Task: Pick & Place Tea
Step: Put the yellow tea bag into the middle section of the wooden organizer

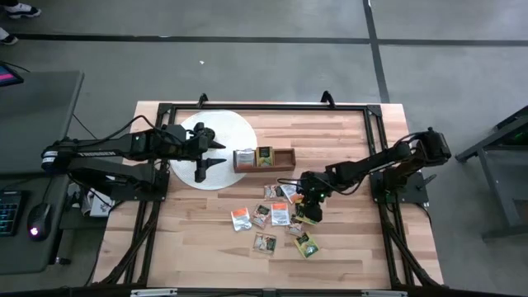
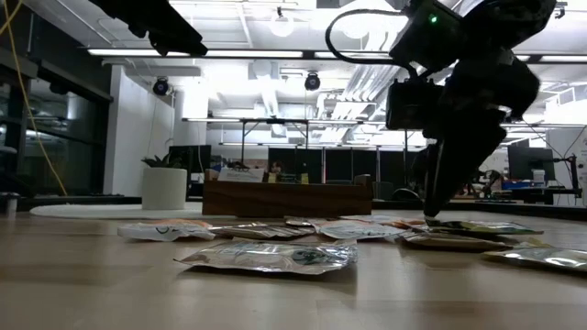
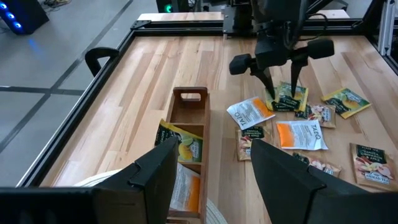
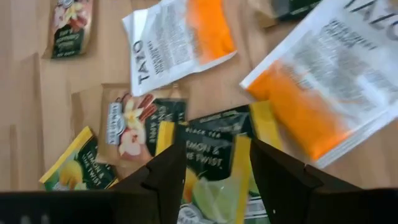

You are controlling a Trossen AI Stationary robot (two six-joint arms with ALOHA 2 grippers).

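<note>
The tea sachets (image 1: 276, 216) are scattered on the table (image 1: 190, 239) just beside the wooden box (image 1: 264, 158), where two more are lodged. A green-and-yellow sachet (image 4: 214, 168) is straddled by the right gripper (image 1: 309, 208), fingers parted. The left gripper (image 1: 206, 157), open, is held over the white disc (image 1: 227, 132).

Glossy foil-paper sachets (image 1: 282, 213); matt wood table (image 1: 346, 247); wooden box (image 1: 283, 160).

From straight overhead we saw the whole table (image 1: 206, 247) and both arms. Our low camera sat at tabletop height, facing level into the room. The left wrist camera looked across at the scattered sachets (image 3: 301, 134); the right wrist camera hung close above them, sharing that pile.
</note>
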